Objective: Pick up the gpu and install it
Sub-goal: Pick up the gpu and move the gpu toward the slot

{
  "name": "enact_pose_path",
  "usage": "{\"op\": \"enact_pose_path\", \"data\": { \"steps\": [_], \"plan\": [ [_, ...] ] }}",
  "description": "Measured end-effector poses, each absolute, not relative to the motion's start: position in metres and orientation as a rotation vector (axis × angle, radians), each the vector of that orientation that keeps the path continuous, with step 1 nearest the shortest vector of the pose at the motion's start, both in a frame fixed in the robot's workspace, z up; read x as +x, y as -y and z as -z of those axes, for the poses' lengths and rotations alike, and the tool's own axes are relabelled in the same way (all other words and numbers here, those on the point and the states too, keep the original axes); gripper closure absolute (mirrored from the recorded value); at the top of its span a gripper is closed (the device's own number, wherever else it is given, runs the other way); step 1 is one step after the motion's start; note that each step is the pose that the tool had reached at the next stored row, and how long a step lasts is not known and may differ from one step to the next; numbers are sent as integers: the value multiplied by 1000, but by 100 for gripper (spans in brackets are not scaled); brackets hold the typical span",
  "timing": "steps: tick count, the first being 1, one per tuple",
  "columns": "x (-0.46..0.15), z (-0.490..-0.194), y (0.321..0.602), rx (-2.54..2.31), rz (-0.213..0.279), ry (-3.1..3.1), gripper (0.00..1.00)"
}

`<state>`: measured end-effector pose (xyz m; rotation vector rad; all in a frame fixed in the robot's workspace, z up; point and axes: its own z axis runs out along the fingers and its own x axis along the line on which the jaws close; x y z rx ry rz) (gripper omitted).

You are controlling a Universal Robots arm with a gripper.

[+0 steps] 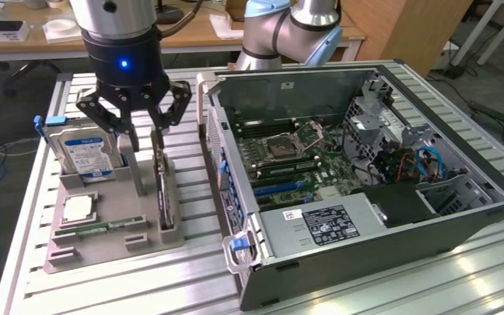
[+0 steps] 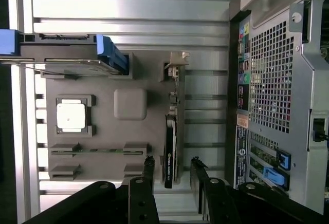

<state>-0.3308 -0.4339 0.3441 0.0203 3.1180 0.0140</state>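
On the exterior view, I see the gripper (image 1: 145,148) hanging low over the grey holder (image 1: 147,239) that sits on the bench (image 1: 103,282) at the view's left. Its jaws are spread and hold nothing. The gpu (image 1: 161,190) stands on edge in the holder's long slot, on the side nearest the open computer case (image 1: 366,249), and the fingers are still above the card's upper edge. A blue-labelled hard drive (image 1: 81,151) stands upright in the holder. A processor (image 1: 77,208) lies flat and a memory stick (image 1: 103,228) stands on edge in front of it.

From the wrist view, I look straight down on the gpu (image 2: 170,147), edge-on in its slot, with its metal bracket at the end farther from the gripper (image 2: 172,161). The two fingers (image 2: 148,170) are still above the near end of the card, one to each side, so nothing is gripped. The hard drive (image 2: 110,54), processor (image 2: 71,116) and memory stick (image 2: 97,150) sit in their own pockets, and the case's (image 2: 272,75) perforated rear panel runs just beside the holder (image 2: 103,85).
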Motion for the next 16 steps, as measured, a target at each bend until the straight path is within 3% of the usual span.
{"op": "enact_pose_path", "data": {
  "steps": [16],
  "plan": [
    [-328, -335, 434, 20, -14, -3118, 58]
  ]
}}
